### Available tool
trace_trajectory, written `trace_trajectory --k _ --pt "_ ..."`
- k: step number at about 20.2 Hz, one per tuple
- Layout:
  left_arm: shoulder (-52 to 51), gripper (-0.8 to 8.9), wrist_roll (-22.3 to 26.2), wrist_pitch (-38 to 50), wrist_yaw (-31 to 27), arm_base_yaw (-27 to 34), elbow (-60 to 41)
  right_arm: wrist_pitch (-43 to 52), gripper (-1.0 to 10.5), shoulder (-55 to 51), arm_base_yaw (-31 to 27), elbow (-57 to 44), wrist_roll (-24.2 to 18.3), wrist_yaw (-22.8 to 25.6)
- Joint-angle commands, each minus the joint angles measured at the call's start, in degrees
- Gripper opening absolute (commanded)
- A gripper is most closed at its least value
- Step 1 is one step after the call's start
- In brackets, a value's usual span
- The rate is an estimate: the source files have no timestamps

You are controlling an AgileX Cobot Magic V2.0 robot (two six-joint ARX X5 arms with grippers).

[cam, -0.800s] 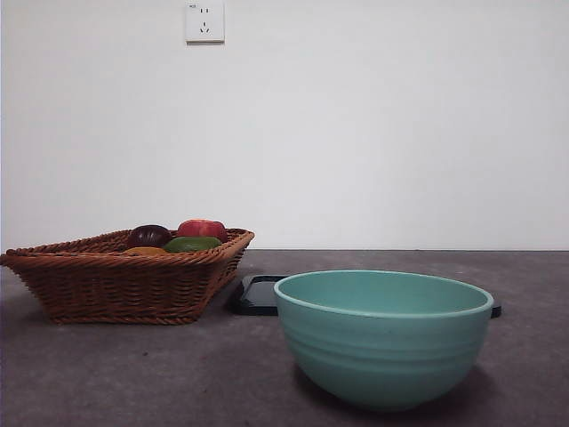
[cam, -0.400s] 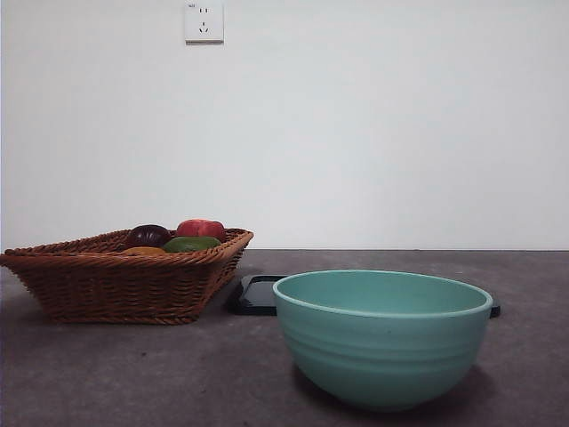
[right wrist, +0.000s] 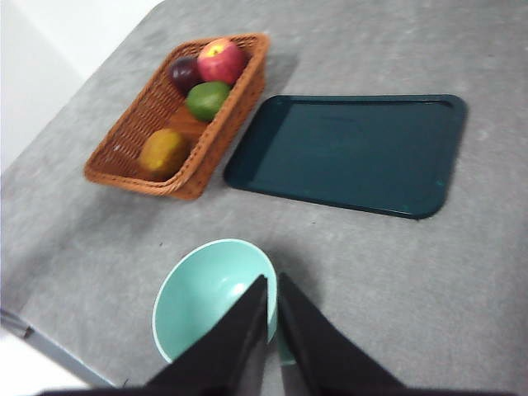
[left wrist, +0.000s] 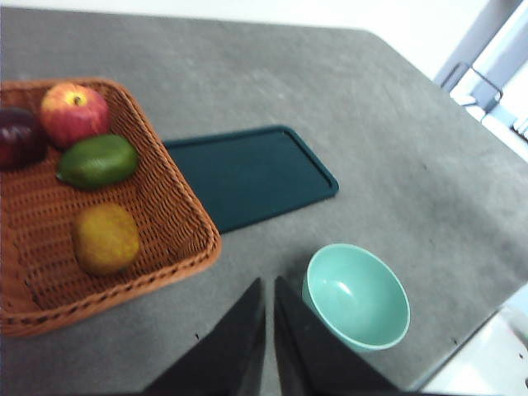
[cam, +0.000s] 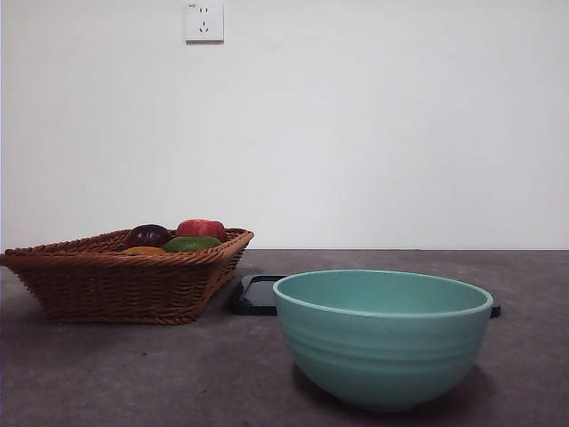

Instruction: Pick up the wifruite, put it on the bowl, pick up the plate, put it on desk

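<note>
The orange-brown wifruite [left wrist: 106, 239] lies in a wicker basket [left wrist: 177, 216]; it also shows in the right wrist view [right wrist: 163, 151] and just peeks over the basket rim in the front view [cam: 145, 252]. The empty mint-green bowl [cam: 382, 338] stands on the dark desk [cam: 178, 374]; it also shows in both wrist views [left wrist: 357, 297] [right wrist: 210, 293]. A dark teal flat tray, the plate [right wrist: 351, 153], lies behind the bowl. My left gripper [left wrist: 270, 285] and right gripper [right wrist: 272, 280] are shut, empty, and high above the desk.
The basket [cam: 124, 276] also holds a dark purple fruit [left wrist: 18, 138], a red apple [left wrist: 74, 113] and a green fruit [left wrist: 99, 161]. The desk's edge runs close to the bowl [right wrist: 49, 346]. A wall socket [cam: 204, 21] is on the back wall.
</note>
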Motion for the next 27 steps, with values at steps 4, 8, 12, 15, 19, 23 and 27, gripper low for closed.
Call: trace_trajectory --k 4,8,12,15,19,23,27 --pt "2.23 0.41 1.31 0.85 0.26 -0.26 1.01 0.92 0.1 0.31 0.20 1.22 -2.58 -0.44" --pt "2.21 4.36 1.20 1.01 0.26 -0.26 1.01 1.60 3.7 0.31 0.20 1.22 -2.45 0.22" --pt "2.16 6.04 1.16 1.22 0.28 -0.26 1.01 1.84 6.4 0.31 0.24 1.22 -2.32 0.17" --pt "2.16 6.02 -1.05 1.09 0.28 -0.26 1.01 1.84 6.4 0.28 0.37 1.22 -2.34 0.11" --pt "4.57 5.93 -2.34 -2.80 -0.20 -0.26 2.36 1.73 6.4 0.28 0.42 1.22 -2.29 0.04" --pt "13.60 5.93 -1.55 -9.90 -4.87 -0.26 8.52 1.75 6.4 0.28 1.38 1.22 -2.12 -1.18" --pt "26.93 5.93 -1.90 -16.44 -10.03 -0.26 17.33 1.77 6.4 0.28 1.90 1.22 -2.10 -2.05"
